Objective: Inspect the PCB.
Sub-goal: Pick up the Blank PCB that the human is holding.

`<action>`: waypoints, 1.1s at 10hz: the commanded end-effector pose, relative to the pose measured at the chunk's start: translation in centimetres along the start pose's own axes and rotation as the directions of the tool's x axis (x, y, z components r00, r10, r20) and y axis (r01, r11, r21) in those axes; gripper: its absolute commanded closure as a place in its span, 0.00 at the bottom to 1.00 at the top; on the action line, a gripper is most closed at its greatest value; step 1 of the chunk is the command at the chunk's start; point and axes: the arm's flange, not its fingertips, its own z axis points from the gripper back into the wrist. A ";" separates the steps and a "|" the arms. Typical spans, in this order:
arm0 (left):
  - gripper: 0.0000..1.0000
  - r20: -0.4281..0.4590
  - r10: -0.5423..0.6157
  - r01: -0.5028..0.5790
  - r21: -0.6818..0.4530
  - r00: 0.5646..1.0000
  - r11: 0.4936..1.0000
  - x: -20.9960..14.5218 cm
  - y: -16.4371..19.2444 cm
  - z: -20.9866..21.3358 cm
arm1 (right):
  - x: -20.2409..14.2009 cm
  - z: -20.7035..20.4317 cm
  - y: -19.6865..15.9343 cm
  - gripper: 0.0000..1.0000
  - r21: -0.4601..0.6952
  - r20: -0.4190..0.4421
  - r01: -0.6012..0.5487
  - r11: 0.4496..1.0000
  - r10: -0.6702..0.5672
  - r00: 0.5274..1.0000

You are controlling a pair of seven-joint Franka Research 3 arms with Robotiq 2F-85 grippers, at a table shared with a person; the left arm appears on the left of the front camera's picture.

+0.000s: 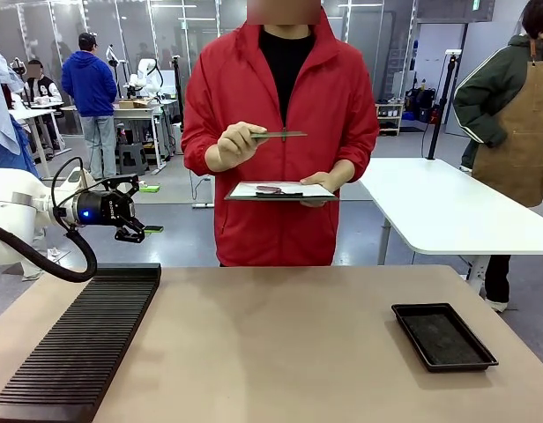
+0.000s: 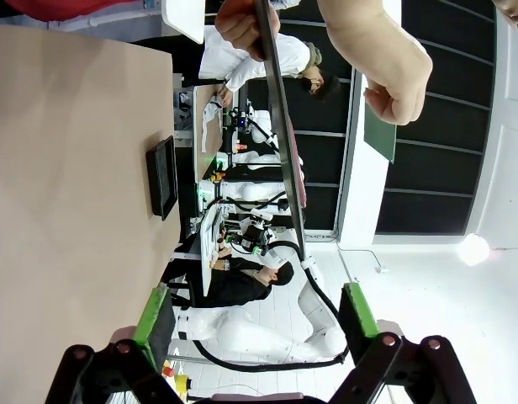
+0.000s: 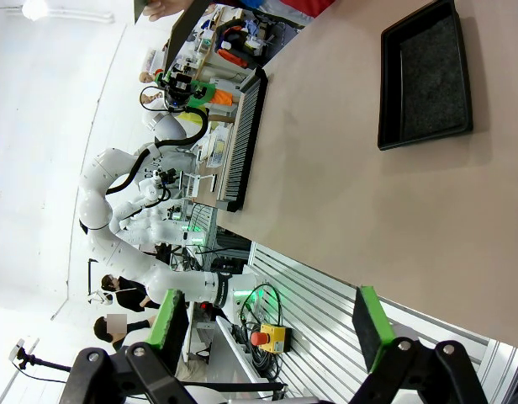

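A person in a red jacket stands at the far side of the table and holds the PCB (image 1: 280, 135) flat at chest height in one hand, edge-on to the front view. In the left wrist view the PCB (image 2: 378, 135) shows as a dark green board under that hand. The person's other hand carries a dark clipboard (image 1: 282, 190) with white paper, lower down. My left gripper (image 1: 141, 208) hovers open above the table's far left corner, well left of the PCB and empty. Its green pads (image 2: 154, 310) stand wide apart. My right gripper (image 3: 267, 328) is open and empty, high over the table.
A black shallow tray (image 1: 443, 335) lies on the table at the right. A black slotted rack (image 1: 78, 344) runs along the left edge. A white table (image 1: 448, 207) and a person in an apron stand behind at the right.
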 end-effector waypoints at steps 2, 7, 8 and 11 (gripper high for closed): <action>0.00 0.003 0.001 -0.001 0.002 1.000 1.000 0.0 0.0 0.0 | 0.0 0.1 0.1 0.00 0.014 0.011 -0.020 1.000 0.020 1.000; 0.00 -0.046 -0.057 0.055 -0.048 0.997 0.997 -6.1 -0.8 5.0 | 0.0 0.1 0.1 0.00 0.014 0.011 -0.020 1.000 0.020 1.000; 0.00 -0.061 -0.068 0.065 -0.046 0.996 0.997 -8.7 -1.2 6.9 | 0.0 0.1 0.1 0.00 0.014 0.011 -0.020 1.000 0.020 1.000; 0.00 -0.109 -0.115 0.116 -0.002 0.987 0.993 -17.6 -0.4 12.9 | 0.0 0.1 0.1 0.00 0.014 0.011 -0.020 1.000 0.020 1.000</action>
